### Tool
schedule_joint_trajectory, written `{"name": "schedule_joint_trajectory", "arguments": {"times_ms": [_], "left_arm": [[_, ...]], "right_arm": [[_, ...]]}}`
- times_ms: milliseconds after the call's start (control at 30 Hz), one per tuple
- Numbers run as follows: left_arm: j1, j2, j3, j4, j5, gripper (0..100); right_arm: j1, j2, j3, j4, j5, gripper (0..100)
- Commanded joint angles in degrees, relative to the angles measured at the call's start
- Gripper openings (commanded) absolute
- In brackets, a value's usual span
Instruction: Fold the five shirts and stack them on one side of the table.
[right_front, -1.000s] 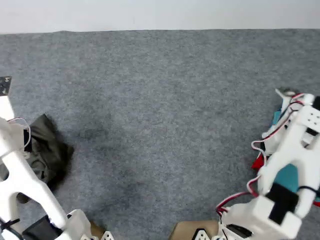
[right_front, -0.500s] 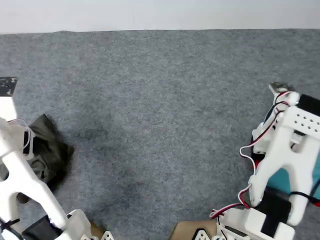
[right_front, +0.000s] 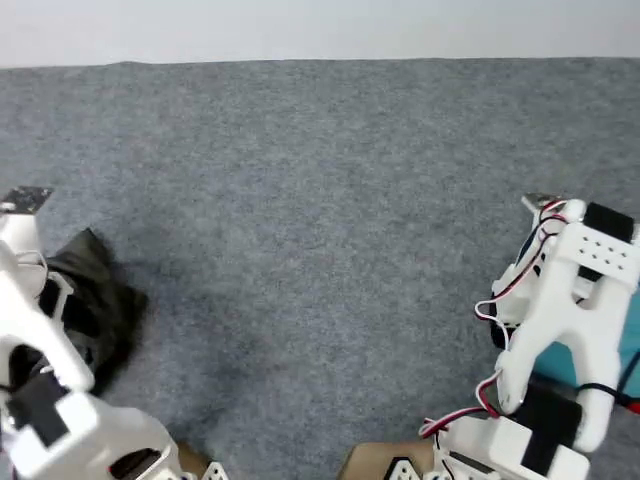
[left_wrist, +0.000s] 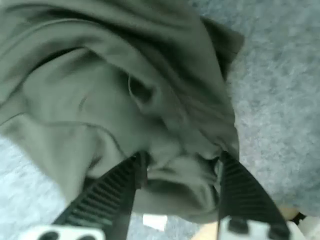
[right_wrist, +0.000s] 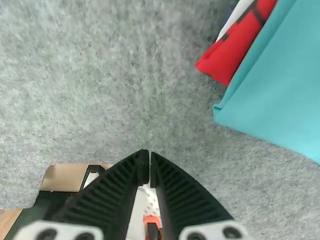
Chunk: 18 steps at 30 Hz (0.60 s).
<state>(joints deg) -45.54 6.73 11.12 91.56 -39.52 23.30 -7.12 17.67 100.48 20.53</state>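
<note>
Worktop, grey felt-covered (right_front: 320, 200). A crumpled dark olive cloth shirt (right_front: 100, 300) lay at its left edge, toward the front. A folded teal cloth shirt (right_wrist: 280, 85) lay at the right edge, overlapping a folded red cloth shirt (right_wrist: 235, 45). The left hand (left_wrist: 177, 175) sat over the olive shirt, a fold between its spread fingers. The right hand (right_wrist: 150, 167), fingers together, sat over bare worktop beside the stack.

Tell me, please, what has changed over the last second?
The left arm lowered towards the table; its left gripper is open astride a fold of the crumpled dark olive shirt. The right arm slid inward from the table's side, right gripper shut and empty over the grey felt table. The olive shirt and the folded teal shirt beside the red shirt stayed put.
</note>
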Motion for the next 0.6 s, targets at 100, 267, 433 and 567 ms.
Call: {"name": "schedule_joint_trajectory", "arguments": {"times_ms": [100, 267, 433, 567], "left_arm": [[5.2, 6.2, -3.7, 0.0, -0.5, 4], [11.4, 3.2, -9.8, 5.4, -0.1, 0], [19.1, -5.7, -20.9, 6.0, 9.8, 0], [28.7, -11.6, -31.1, 6.1, 18.7, 0]], "right_arm": [[-0.3, -3.0, 2.7, 2.4, -0.6, 0.9], [-0.3, -3.0, 2.8, 2.4, -0.6, 0.9], [-0.3, -3.0, 2.8, 2.4, -0.6, 0.9], [-0.3, -3.0, 2.8, 2.4, -0.6, 0.9]]}}
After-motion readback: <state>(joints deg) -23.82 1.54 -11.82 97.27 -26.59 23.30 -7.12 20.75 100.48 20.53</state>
